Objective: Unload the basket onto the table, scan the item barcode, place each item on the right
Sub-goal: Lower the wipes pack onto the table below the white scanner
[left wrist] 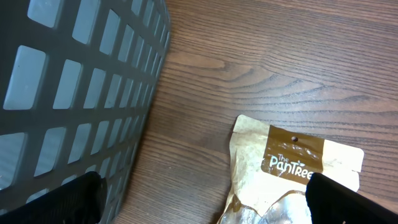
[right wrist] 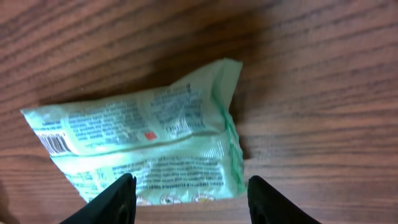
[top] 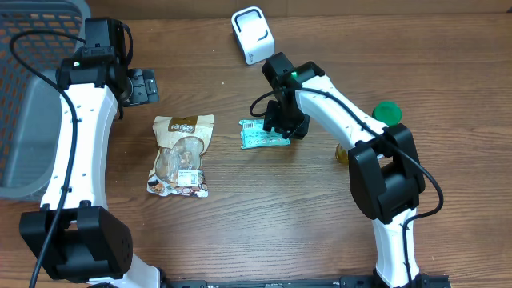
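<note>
Right gripper [right wrist: 191, 200] stands open, jaws apart and holding nothing, low over the green packet [right wrist: 149, 146]. In the wrist view one finger [right wrist: 115, 200] overlaps the packet's near edge and the other sits just off its crimped end. Whether either finger touches the wrapper cannot be told.

The packet lies flat on the wooden table [top: 264, 232], printed side up, slightly skewed and crumpled. Its barcode [right wrist: 55, 143] faces upward at the end farthest from the crimped corner. From overhead the packet [top: 262, 136] is near the table's middle, partly covered by the right gripper [top: 282, 120].

A white scanner [top: 253, 34] stands near the far edge of the table, well apart from the packet.

Beside the packet, toward the robot's left, lies a brown pouch [top: 182, 154] with a clear window, flat on the table and not touching it.

Left gripper [top: 142, 86] is open wide and empty, beyond the pouch's top edge. In its own wrist view only the two dark fingertips show at the lower corners, with the pouch's brown header [left wrist: 305, 158] between them.

A grey basket [top: 24, 120] stands at the left edge. A green round lid [top: 388, 112] shows behind the right arm; what it belongs to is not clear.
</note>
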Motion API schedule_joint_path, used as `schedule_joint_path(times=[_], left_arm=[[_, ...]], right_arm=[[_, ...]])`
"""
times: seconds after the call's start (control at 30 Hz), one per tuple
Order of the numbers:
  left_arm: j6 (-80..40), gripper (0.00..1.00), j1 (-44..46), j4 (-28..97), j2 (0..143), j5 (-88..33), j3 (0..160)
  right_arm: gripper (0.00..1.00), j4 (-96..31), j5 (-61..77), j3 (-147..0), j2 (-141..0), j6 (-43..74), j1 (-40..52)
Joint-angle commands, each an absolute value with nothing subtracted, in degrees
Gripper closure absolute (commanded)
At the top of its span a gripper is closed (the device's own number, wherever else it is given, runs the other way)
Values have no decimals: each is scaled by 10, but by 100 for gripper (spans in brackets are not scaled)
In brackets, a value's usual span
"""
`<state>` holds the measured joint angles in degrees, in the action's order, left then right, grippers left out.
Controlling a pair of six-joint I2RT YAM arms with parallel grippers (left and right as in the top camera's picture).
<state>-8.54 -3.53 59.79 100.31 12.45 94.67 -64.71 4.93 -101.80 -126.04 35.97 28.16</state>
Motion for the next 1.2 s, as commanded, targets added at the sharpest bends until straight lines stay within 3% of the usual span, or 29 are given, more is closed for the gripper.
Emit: schedule_joint_path(times=[0.0, 0.57, 0.87, 1.17], left_arm=[[-77, 0, -41, 597, 996, 124, 959], [-77, 0, -41, 597, 996, 124, 959], [-77, 0, -41, 597, 996, 124, 959], [-77, 0, -41, 597, 996, 124, 959]], right_arm=[[46, -616, 33, -1013, -1239, 359, 289], [48, -583, -93, -1012, -1241, 359, 341], [39, -569, -103, -1012, -1241, 372, 321], [39, -623, -37, -1012, -1241, 340, 291]])
